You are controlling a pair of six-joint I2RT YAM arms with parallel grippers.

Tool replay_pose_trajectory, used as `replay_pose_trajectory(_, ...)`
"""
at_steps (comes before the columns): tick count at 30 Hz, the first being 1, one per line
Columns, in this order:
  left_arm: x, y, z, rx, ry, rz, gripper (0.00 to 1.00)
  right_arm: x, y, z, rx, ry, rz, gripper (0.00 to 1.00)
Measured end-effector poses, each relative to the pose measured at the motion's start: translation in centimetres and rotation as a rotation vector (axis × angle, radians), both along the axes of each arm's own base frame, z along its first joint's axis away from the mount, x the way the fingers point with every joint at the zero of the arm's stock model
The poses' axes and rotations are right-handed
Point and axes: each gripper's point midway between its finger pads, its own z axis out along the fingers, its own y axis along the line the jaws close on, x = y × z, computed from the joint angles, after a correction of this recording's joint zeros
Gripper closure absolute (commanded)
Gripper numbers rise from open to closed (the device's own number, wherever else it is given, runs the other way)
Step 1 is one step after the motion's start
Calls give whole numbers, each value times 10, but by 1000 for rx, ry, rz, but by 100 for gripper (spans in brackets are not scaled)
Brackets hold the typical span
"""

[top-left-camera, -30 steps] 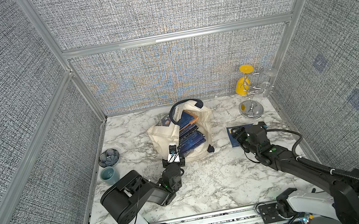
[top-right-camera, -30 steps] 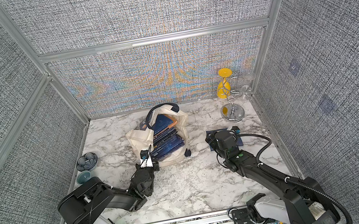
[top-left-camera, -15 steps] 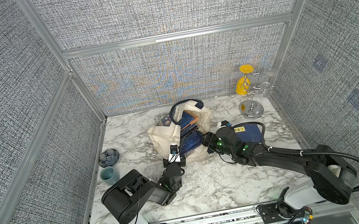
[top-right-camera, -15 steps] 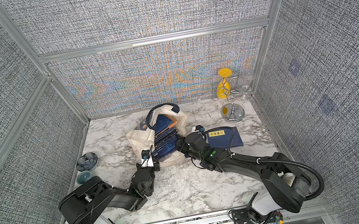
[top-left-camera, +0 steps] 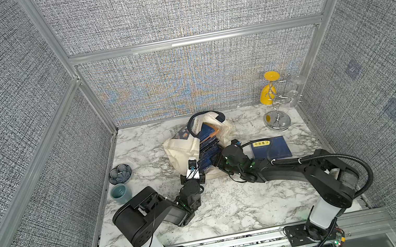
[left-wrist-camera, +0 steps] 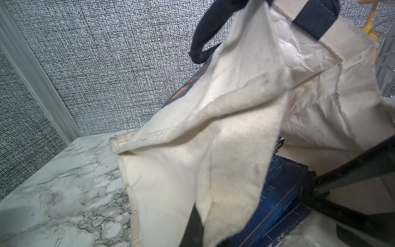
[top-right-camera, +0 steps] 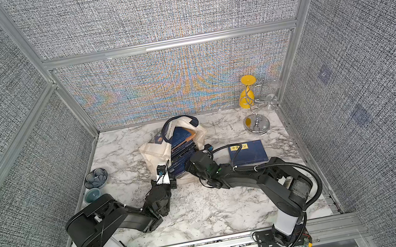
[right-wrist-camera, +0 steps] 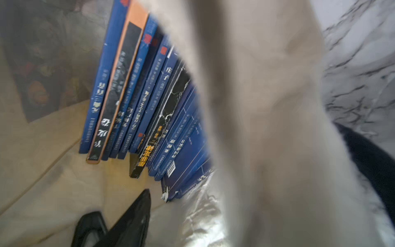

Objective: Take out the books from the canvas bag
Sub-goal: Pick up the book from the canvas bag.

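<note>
Inside crumpled cream canvas bag (top-left-camera: 179, 150), thin glossy navy books (top-left-camera: 206, 132).

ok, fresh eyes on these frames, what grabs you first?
The cream canvas bag slumped open at mid-table, a row of blue books showing in its mouth. Both arms meet there: the left gripper pinches the bag's cloth, the right gripper reaches into the opening. A lone book lies flat on the marble table, on the robot's right of the bag.
</note>
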Motion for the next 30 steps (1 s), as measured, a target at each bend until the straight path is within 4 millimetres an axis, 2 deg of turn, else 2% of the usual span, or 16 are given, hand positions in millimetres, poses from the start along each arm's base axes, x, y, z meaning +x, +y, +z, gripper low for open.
replay_pose_trajectory(6,-1,-2,0,0,1,-8,100,4,-6,-30,-34,49,-61,50)
replay_pose_trajectory(15,-2,-4,0,-5,3,-22,100,21,-11,-49,-68,48,-140,69)
replay_pose_trajectory(20,-2,-6,-1,-11,6,-31,100,30,-18,-62,-73,46,-179,70)
replay_pose_trajectory(25,-3,-9,-4,-14,15,-47,100,40,-18,-67,-49,-3,-199,69)
replay_pose_trajectory(30,-3,-10,-4,-20,17,-53,100,46,-17,-66,-10,-64,-198,62)
